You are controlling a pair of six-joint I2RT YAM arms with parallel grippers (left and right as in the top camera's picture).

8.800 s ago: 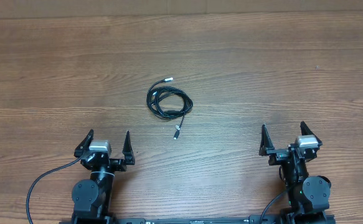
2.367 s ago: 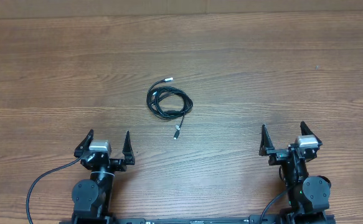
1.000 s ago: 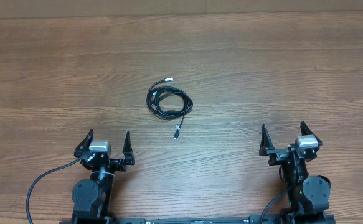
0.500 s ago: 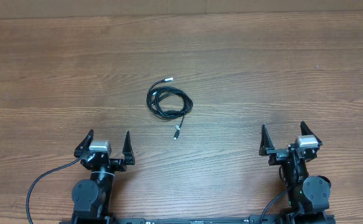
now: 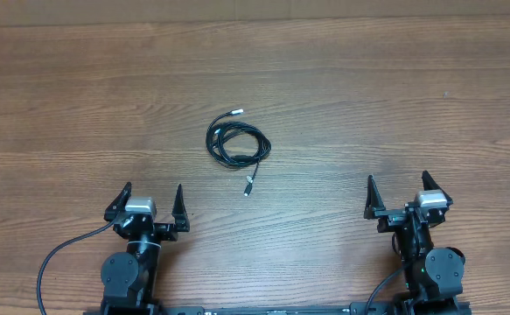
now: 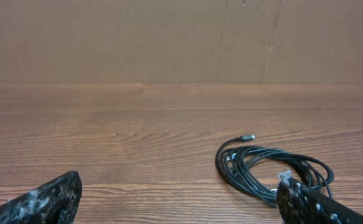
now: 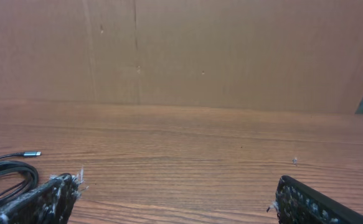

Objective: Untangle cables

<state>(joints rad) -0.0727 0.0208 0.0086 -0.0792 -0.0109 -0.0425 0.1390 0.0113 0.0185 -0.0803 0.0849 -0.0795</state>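
The cables [image 5: 237, 145] lie in one coiled black bundle on the wooden table [image 5: 377, 96], a little left of centre, with one silver plug tip [image 5: 236, 112] at the top and another [image 5: 248, 185] trailing below. In the left wrist view the cables [image 6: 269, 170] sit ahead and to the right; in the right wrist view the cables [image 7: 7, 172] show at the far left. My left gripper [image 5: 149, 202] stands open near the front edge, below and left of the bundle. At the front right my right gripper [image 5: 398, 193] is open too. Neither touches anything.
A thin black cord [image 5: 62, 254] runs from the left gripper at the front left. A brown cardboard wall [image 6: 169, 37] stands along the table's far edge.
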